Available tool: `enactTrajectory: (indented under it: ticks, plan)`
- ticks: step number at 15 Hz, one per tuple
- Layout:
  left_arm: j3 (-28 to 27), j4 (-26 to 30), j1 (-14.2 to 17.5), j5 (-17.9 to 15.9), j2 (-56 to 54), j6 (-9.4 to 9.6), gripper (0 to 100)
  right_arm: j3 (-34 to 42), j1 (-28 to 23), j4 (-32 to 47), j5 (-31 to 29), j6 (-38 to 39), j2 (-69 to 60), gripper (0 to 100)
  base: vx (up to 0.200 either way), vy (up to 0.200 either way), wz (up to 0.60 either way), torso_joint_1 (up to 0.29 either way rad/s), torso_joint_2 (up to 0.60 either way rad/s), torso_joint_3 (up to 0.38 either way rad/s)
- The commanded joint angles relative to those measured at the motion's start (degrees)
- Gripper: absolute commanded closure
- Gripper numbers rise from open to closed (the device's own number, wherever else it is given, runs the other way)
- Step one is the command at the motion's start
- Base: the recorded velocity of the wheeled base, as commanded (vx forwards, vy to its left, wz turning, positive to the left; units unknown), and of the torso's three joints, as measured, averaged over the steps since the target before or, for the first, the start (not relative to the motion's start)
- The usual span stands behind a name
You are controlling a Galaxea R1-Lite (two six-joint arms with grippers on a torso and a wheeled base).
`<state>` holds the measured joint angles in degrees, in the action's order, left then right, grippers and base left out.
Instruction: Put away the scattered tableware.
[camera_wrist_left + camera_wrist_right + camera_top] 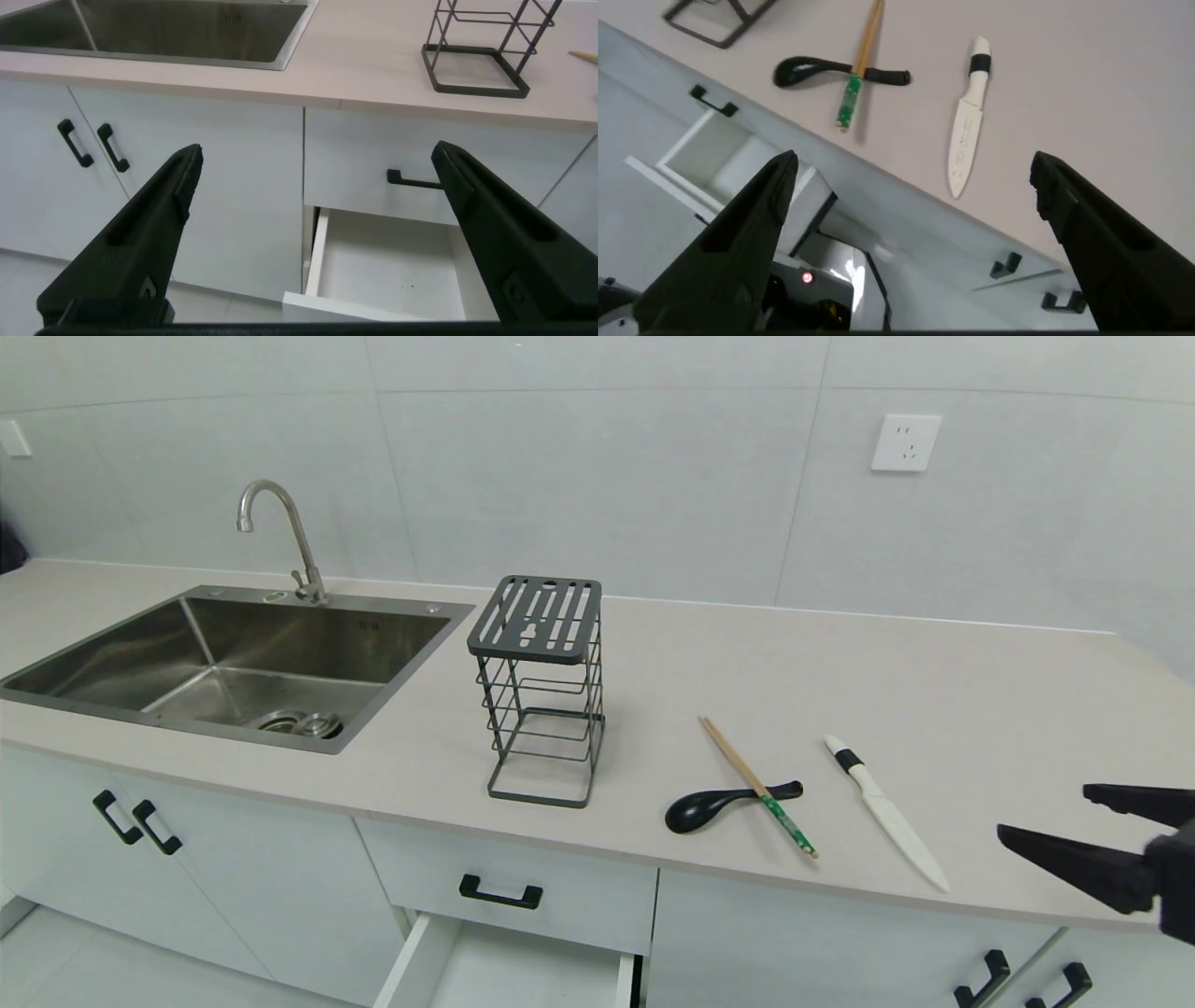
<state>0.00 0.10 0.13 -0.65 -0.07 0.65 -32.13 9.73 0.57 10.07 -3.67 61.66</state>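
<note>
On the counter (840, 681), the white knife (885, 812) lies just left of the right gripper (1042, 810), whose fingers are spread wide and hold nothing. The knife points back to front, handle far away, tip near the front edge. The left gripper (316, 149), also spread and empty, points toward the open drawer (392, 271), so the right arm is nearer.

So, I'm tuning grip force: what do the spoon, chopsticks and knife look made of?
Spoon: smooth black with slight sheen, likely plastic or glazed ceramic. Chopsticks: pale tan, probably wood or bamboo, green patterned ends. Knife: matt white blade and handle, black band; perhaps ceramic or plastic.
</note>
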Motion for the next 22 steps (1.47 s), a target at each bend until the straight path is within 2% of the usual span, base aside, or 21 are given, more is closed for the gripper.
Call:
enactTrajectory:
  ticks: [1,4,6,8,13,16,22]
  plan:
    - [0.0,0.0,0.0,-0.1,0.1,-0.03,0,-5.4,5.0,-0.2,-3.8,-0.5,12.4,0,0.0,0.0,0.0,0.0,0.0,0.0]
    - [0.0,0.0,0.0,-0.1,0.1,-0.03,0,-8.4,8.4,-0.3,-4.4,-0.5,19.1,0,0.0,0.0,0.0,0.0,0.0,0.0]
    - [0.0,0.0,0.0,-0.1,0.1,-0.03,0,-12.2,12.2,-0.2,-7.9,0.7,24.1,0,0.0,0.0,0.0,0.0,0.0,0.0]
    - [0.0,0.0,0.0,0.0,0.1,0.06,0,-14.2,15.5,-0.5,-11.3,6.9,28.5,0,0.0,0.0,0.0,0.0,0.0,0.0]
    - [0.0,0.0,0.0,-0.1,0.1,-0.03,0,-14.4,16.0,-3.6,-11.2,7.7,30.6,0,0.0,0.0,0.0,0.0,0.0,0.0]
    - [0.0,0.0,0.0,-0.1,0.1,0.06,0,-14.4,17.6,-9.2,-10.9,7.6,35.1,0,0.0,0.0,0.0,0.0,0.0,0.0]
    - [0.0,0.0,0.0,-0.1,0.1,-0.03,0,-11.1,18.0,-10.2,-11.2,8.0,35.5,0,0.0,0.0,0.0,0.0,0.0,0.0]
